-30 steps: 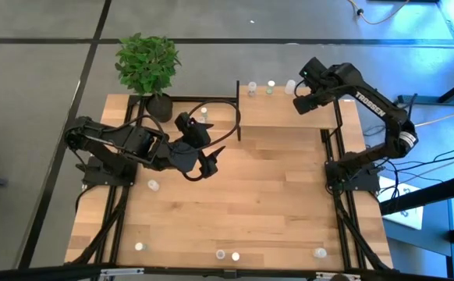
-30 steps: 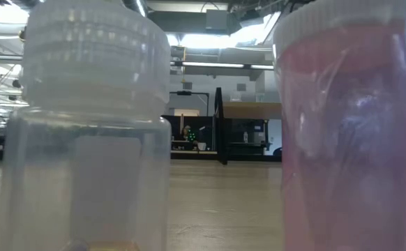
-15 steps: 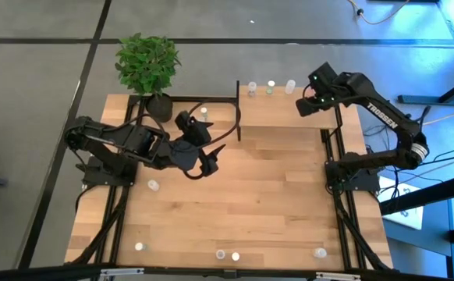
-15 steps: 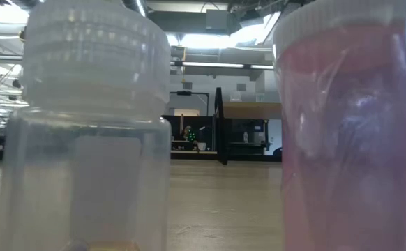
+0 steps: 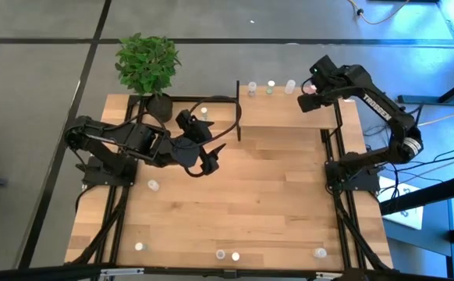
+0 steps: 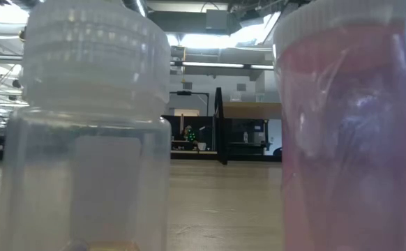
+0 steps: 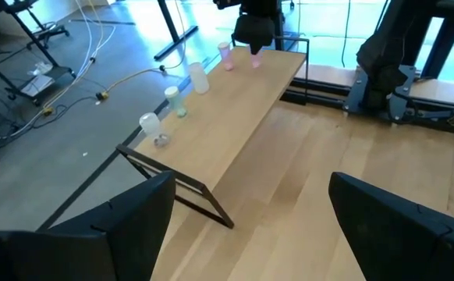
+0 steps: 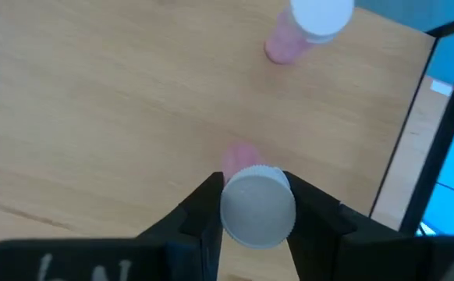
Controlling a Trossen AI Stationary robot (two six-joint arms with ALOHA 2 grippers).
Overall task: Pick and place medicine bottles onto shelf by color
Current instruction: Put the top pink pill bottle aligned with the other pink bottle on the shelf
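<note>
The shelf (image 5: 278,117) stands at the table's far right. Along its far edge stand three medicine bottles (image 5: 271,86), and a pink one with a white cap (image 8: 309,22) stands further right. My right gripper (image 5: 309,97) hangs over the shelf's far right part, shut on a pink bottle with a white cap (image 8: 257,209). My left gripper (image 5: 211,158) waits open above the table's middle left, with nothing between its fingers (image 7: 118,226). Several more bottles stand along the table's near edge (image 5: 221,255). My right gripper pinches the bottle's white cap (image 8: 257,209) between its two fingers, which come from above and point steeply down. The bottle is upright, its pink body (image 8: 239,158) below the cap. Whether its base touches the shelf I cannot tell.
A potted plant (image 5: 149,66) stands at the far left corner. One bottle (image 5: 204,112) stands behind my left arm and another (image 5: 154,186) near it. Two bottles, one clear (image 6: 91,139) and one pink (image 6: 349,125), fill the low view. The table's middle is bare wood.
My right arm has swung a little toward the table's far right corner over the shelf, and the pink bottle has stayed in its fingers.
</note>
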